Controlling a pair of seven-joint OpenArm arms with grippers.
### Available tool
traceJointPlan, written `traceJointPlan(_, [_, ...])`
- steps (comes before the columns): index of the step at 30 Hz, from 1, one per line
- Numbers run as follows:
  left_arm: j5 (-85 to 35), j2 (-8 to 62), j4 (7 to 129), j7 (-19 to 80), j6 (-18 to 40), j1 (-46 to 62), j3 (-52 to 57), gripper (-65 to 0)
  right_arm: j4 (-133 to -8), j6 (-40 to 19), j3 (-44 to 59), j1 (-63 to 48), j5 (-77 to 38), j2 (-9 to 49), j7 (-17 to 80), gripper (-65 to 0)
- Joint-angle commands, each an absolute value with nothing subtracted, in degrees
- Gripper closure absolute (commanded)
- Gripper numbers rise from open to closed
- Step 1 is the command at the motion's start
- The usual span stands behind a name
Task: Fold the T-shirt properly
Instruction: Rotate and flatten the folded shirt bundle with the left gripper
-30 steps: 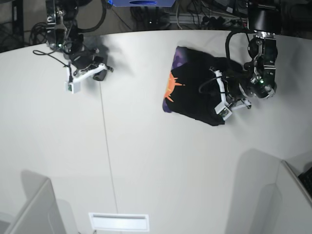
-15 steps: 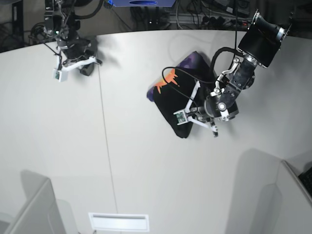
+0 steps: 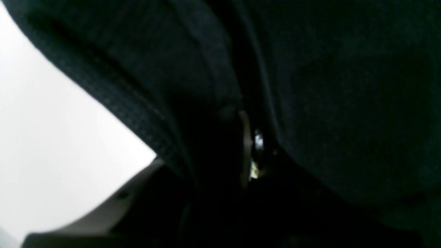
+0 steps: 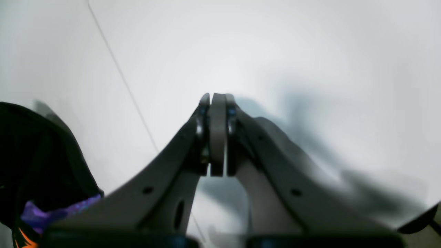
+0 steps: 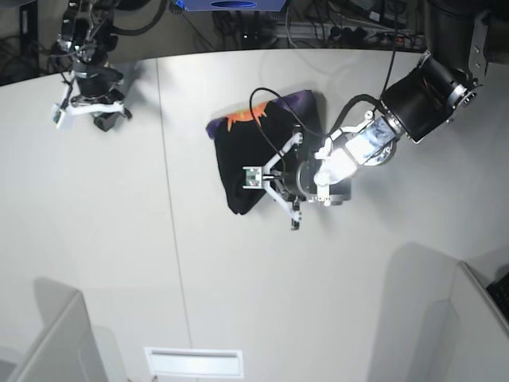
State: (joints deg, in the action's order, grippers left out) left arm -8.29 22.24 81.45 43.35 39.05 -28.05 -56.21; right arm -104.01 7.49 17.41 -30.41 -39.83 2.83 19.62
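The T-shirt [image 5: 250,155] lies as a folded black bundle mid-table, with its purple and orange print [image 5: 246,119] showing along the far edge. My left gripper [image 5: 269,181] is at the bundle's near right side, shut on the cloth. In the left wrist view black fabric [image 3: 310,86] fills nearly the whole frame. My right gripper [image 5: 89,107] hovers at the table's far left corner, well away from the shirt. Its fingertips [image 4: 217,100] are pressed together with nothing between them. The right wrist view catches the T-shirt [image 4: 34,155] at its left edge.
The white table [image 5: 119,239] has a thin seam [image 5: 171,199] running front to back, left of the shirt. Grey panels stand at the near left [image 5: 56,342] and near right [image 5: 445,318] corners. A white slot [image 5: 193,362] sits at the front edge. Cables and equipment [image 5: 334,24] lie behind the table.
My left arm has swung leftward, dragging and turning the T-shirt toward the table's middle. My right arm has drawn back farther to the far left corner.
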Motion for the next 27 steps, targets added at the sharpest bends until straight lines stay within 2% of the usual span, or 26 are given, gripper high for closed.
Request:
traceJointPlan(1, [-9.2, 22.2, 80.4, 43.1, 40.0, -28.8, -58.3, 0.0, -105.4, 6.8, 17.6, -30.7, -40.0, 2.9, 18.9, 0.0])
traceJointPlan(7, [-8.7, 22.1, 79.3, 36.0, 40.0, -31.7, -67.2, 0.0, -105.3, 7.1, 17.6, -30.8, -40.0, 2.9, 18.9, 0.0])
traceJointPlan(15, [-8.7, 22.1, 79.3, 29.0, 40.0, -35.7, -72.9, 0.0, -105.2, 7.2, 17.6, -30.9, -40.0, 2.9, 18.9, 0.0])
traceJointPlan(27, [-8.7, 22.1, 73.6, 25.0, 40.0, -39.2, -73.2, 0.0, -104.9, 7.2, 17.4, -30.5, -40.0, 2.9, 18.9, 0.0])
